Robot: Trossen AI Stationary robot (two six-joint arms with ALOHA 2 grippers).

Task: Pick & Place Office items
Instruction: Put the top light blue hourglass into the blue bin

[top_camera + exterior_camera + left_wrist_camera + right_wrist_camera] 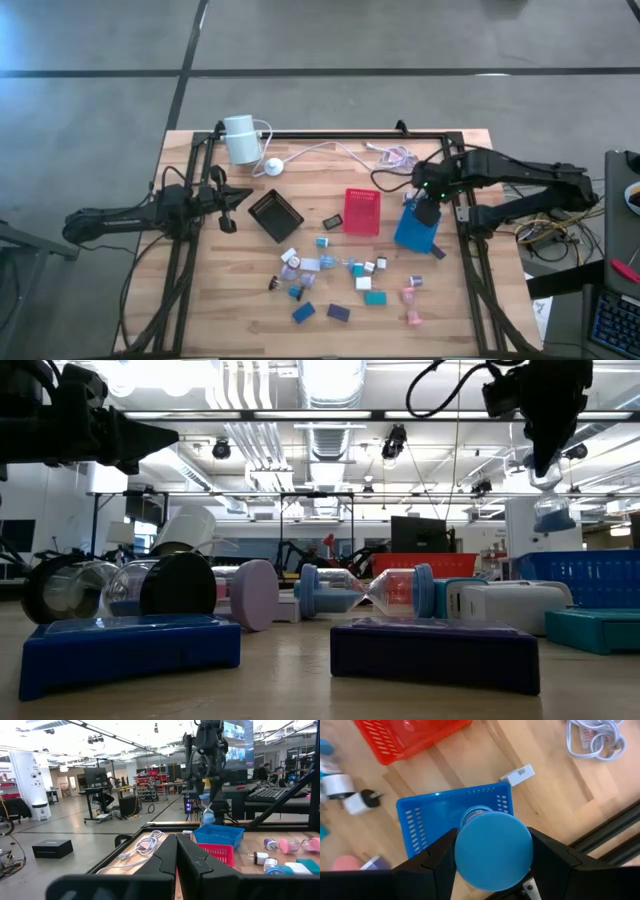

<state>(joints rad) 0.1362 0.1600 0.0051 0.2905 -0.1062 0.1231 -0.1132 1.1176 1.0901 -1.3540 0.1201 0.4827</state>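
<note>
Above blue tray [427,815], right pincer [492,851] gripping blue-capped hourglass [493,850]

A wooden table [200,300] carries a black tray [275,216], a red tray [362,211] and a blue tray [414,232] in a row, a white cylinder [240,139] with its cable [325,151] behind, and small office items [330,275] scattered in front.

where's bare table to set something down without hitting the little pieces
Free: the near left corner of the table, left of the scattered office items; also the strip between the black tray and the left arm. Crowded: centre front, and around the red tray and blue tray.
</note>
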